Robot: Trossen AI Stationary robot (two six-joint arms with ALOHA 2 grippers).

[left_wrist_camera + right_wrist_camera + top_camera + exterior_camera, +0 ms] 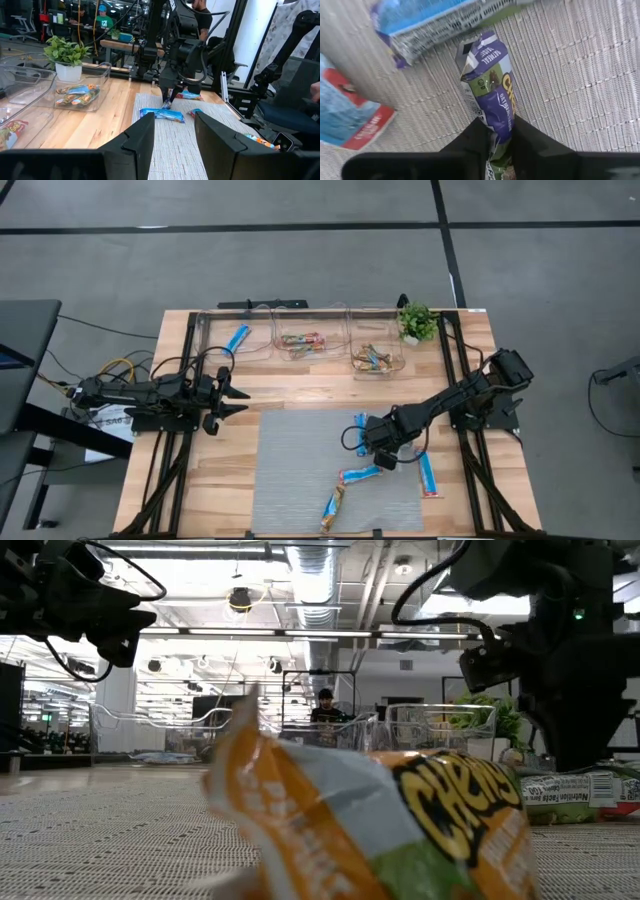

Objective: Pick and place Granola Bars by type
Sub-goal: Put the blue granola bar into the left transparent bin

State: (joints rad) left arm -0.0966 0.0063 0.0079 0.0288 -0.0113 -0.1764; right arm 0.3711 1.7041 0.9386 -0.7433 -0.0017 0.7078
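My right gripper [384, 454] points down over the grey mat [300, 450] and is shut on a purple-and-green granola bar [492, 85]. Around it on the mat lie blue bars [362, 430] [360, 473] [428, 473] and an orange-brown bar [333, 508], all flat. Three clear bins along the far edge hold a blue bar [238, 337], orange-brown bars [302, 342] and mixed-colour bars [372, 360]. My left gripper [236, 395] hangs open at the table's left, level, with nothing between its fingers. My right gripper pinches the purple-and-green bar between its two fingers, on the bar's two long edges [498, 122] near one end. The fingers come from above, pointing down, and lie across the bar. The rest of the bar stretches away from the fingers, flat on the mat.
A small green potted plant [417, 322] stands at the far right corner beside the bins. The black arm frames run along both table sides. A person [325, 708] stands in the room beyond the far edge. Bare mat lies left of the bars.
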